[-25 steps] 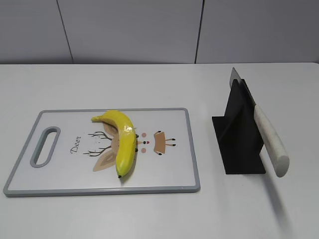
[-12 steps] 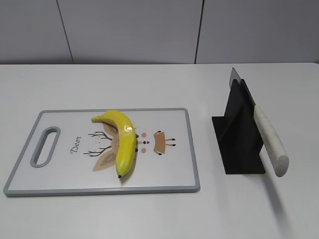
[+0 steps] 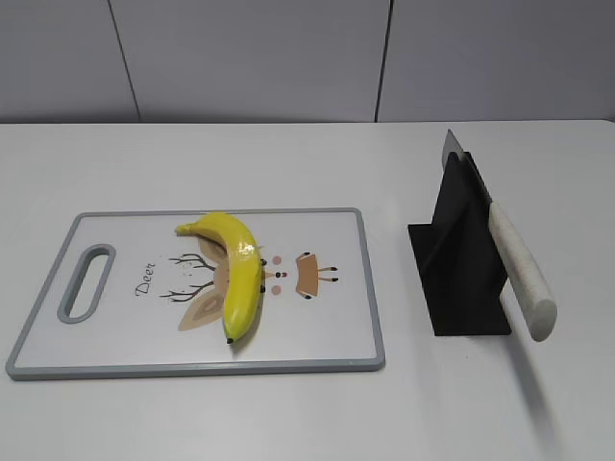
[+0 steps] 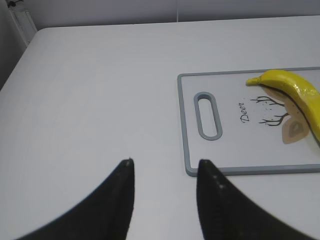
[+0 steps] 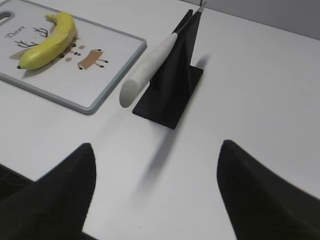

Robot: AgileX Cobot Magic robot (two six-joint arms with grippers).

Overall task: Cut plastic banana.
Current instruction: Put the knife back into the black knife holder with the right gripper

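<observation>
The plastic banana (image 3: 238, 271) is glossy yellow and curved and lies on a white cutting board (image 3: 327, 327) with a grey rim and a deer drawing. It also shows in the left wrist view (image 4: 295, 92) and the right wrist view (image 5: 47, 42). A knife with a white handle (image 3: 522, 274) rests in a black stand (image 3: 461, 288), handle toward the front. The left gripper (image 4: 165, 165) is open and empty over bare table, left of the board's near corner (image 4: 192, 170). The right gripper (image 5: 156, 147) is wide open and empty, in front of the knife handle (image 5: 145, 72). Neither gripper shows in the exterior view.
The white table (image 3: 288, 163) ends at a grey panelled wall at the back. The board has a slot handle (image 3: 86, 281) at its left end. The black stand (image 5: 172, 90) casts a shadow toward the right gripper.
</observation>
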